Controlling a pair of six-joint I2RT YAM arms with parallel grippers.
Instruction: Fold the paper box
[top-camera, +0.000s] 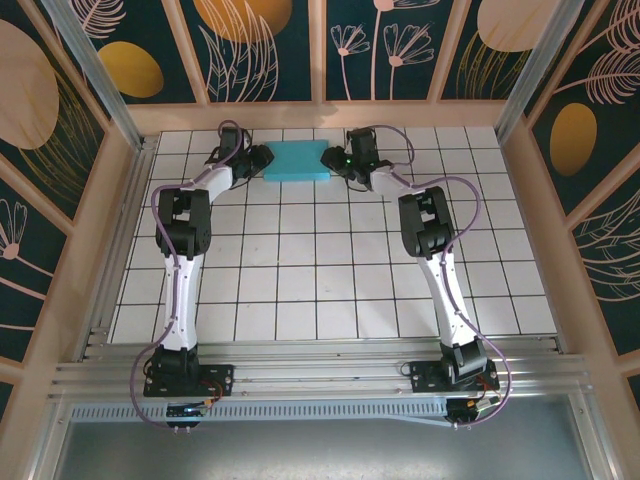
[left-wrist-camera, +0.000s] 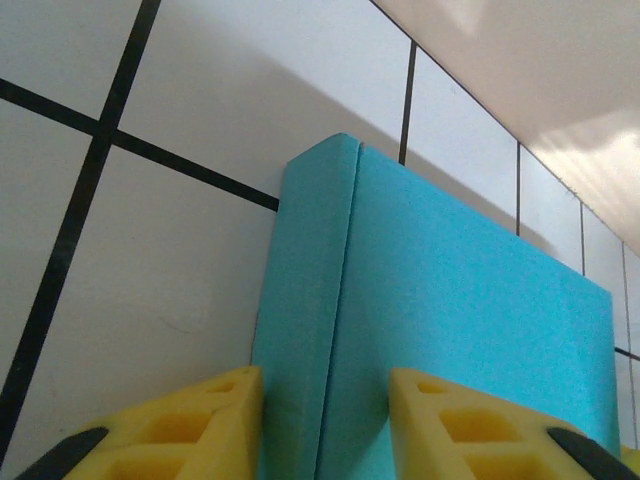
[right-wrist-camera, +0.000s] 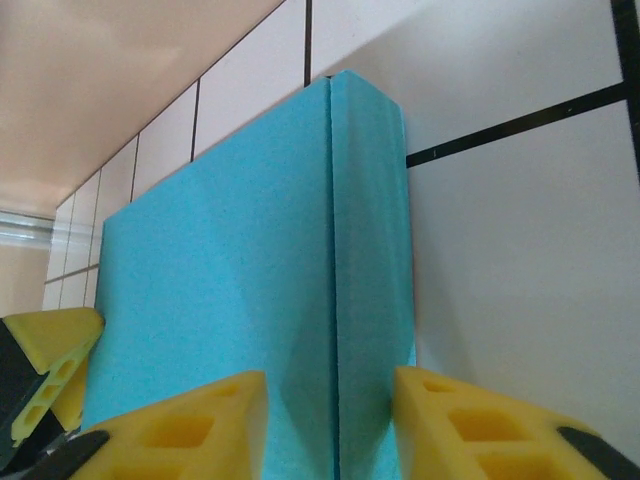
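Observation:
The paper box (top-camera: 296, 160) is a flat cyan rectangle lying at the far side of the tiled table, about two tiles wide. My left gripper (top-camera: 263, 160) is at its left end and my right gripper (top-camera: 329, 159) at its right end. In the left wrist view the box (left-wrist-camera: 450, 300) runs away from the gripper (left-wrist-camera: 325, 425), whose yellow fingers (left-wrist-camera: 215, 425) sit on either side of the creased end edge, narrowly apart and against the card. The right wrist view shows the same: the box (right-wrist-camera: 230, 260) with the gripper (right-wrist-camera: 330, 425) part open astride its end crease.
The wooden back wall (top-camera: 320, 115) rises just behind the box. Wooden side walls (top-camera: 115, 220) border the white tiled table (top-camera: 330, 290). The left gripper's yellow finger (right-wrist-camera: 45, 345) shows at the far end of the box in the right wrist view.

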